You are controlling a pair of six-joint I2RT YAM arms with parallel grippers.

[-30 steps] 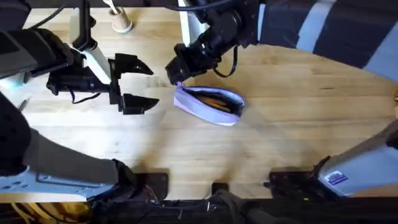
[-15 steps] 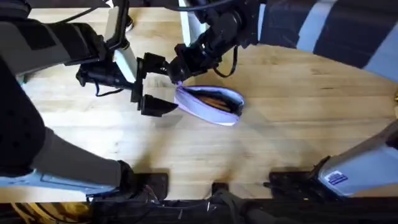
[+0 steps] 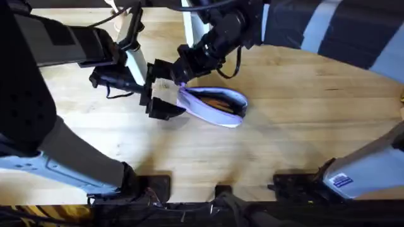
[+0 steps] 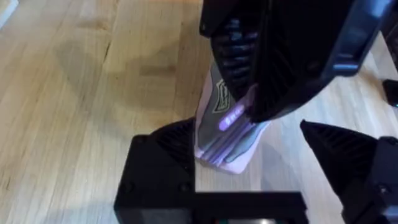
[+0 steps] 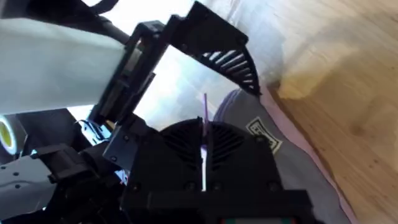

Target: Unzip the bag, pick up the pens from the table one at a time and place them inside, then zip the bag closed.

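**Pouch open, pens inside, both grippers at its left end for zipping**

The lavender pencil pouch [image 3: 213,106] lies on the tabletop [image 3: 297,132] near the middle, a bit toward the far edge, long axis running left-right. Its top is gaping; a tan-yellow pen [image 3: 218,101] shows through the opening with something darker beside it, probably the grey pen, can't confirm. No loose pens visible on the wood. Judgement: loading is done, the closing step is in hand.

The right gripper [image 3: 179,77] reaches across from the far side to the pouch's left end. In the right wrist view its fingers [image 5: 186,149] are pressed together with a thin purple strip [image 5: 203,134] between them, likely the zipper pull or end tab. The pinch either anchors that end or works the slider; can't tell which.

The left gripper [image 3: 165,88] comes in from the left edge side, fingers spread wide and straddling the same left end, one finger on the far side, one on the near side. In the left wrist view the pouch end [image 4: 224,134] sits between its fingers [image 4: 165,146], touching or nearly touching one. It is probably placed to clamp the fabric so the pouch won't drag when the zipper is pulled.

Risk: two grippers are crowded at one end, so a collision or a slipped tab is possible.
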